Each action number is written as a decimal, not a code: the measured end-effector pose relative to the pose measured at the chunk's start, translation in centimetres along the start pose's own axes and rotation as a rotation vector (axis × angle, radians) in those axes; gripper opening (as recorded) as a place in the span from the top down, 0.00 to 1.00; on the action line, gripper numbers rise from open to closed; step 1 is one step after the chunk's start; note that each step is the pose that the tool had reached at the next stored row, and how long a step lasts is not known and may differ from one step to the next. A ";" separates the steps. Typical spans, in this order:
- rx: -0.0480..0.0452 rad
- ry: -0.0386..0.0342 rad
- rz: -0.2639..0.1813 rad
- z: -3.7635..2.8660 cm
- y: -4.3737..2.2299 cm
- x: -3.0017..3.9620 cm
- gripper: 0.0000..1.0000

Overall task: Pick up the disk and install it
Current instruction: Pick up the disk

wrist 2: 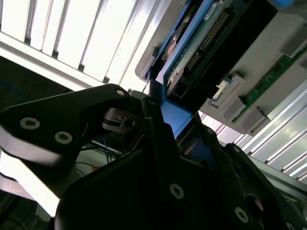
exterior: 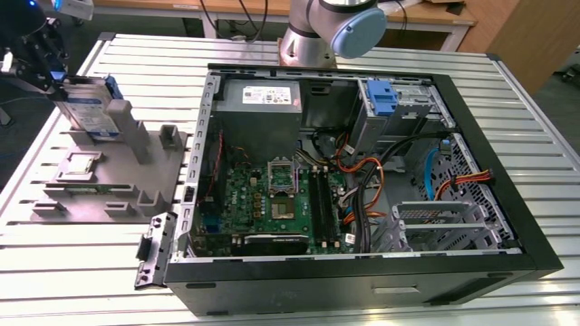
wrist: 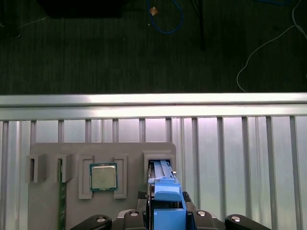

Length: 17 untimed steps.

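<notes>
The disk (exterior: 91, 109) stands on edge in a slot of the grey fixture (exterior: 109, 183), at the exterior view's left, its blue carrier uppermost. The tool (exterior: 62, 83) comes at it from above and pinches the carrier's top edge; in the second wrist view a black finger (wrist 2: 160, 143) lies against the blue rim. A chip (wrist: 103, 176) sits in the fixture beside the disk. The open case (exterior: 363, 272) lies just beside the fixture on the slatted surface (exterior: 81, 272).

The slatted metal counter (exterior: 73, 272) carries an open computer case (exterior: 363, 282) (insides showing) and, just beside it on the exterior view's left, a grey fixture block (exterior: 91, 187); the arm's base (exterior: 303, 44) stands beyond the case.
</notes>
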<state>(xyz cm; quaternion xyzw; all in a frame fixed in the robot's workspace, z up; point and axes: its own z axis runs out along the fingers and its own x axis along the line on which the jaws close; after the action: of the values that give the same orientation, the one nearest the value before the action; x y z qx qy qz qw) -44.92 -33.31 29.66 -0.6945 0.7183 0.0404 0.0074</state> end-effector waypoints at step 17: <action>-0.0001 0.0001 0.000 -1.34 0.06 -0.09 0.64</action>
<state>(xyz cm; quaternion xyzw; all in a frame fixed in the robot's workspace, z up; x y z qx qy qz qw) -44.92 -33.31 31.01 -0.6945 0.7183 0.0404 0.0073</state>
